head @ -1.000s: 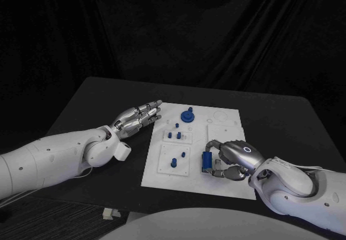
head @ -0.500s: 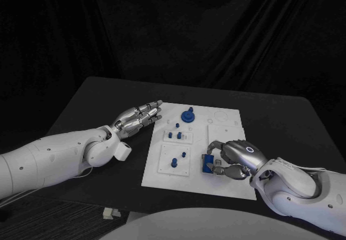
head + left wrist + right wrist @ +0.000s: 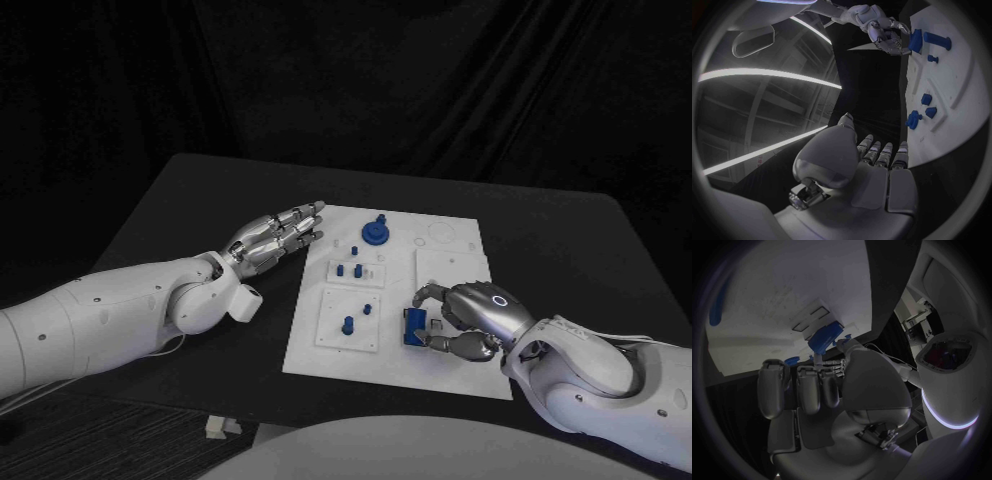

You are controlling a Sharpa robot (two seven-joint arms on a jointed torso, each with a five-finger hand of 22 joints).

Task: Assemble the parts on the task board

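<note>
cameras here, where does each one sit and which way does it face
Head view: on the robot's head, looking down at the white rectangular task board; both white arms show.
Left wrist view: behind the left robot hand, facing the board's edge.
Right wrist view: behind the right robot hand, facing the board.
Shared: the blue block part by the right robot hand shows in all three.

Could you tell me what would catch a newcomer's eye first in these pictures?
First, the white board in the middle of the black table, dotted with small blue pieces. Next, the right robot hand, which touches a blue block on the board's near right part. The left robot hand rests at the board's far left edge, holding nothing.
</note>
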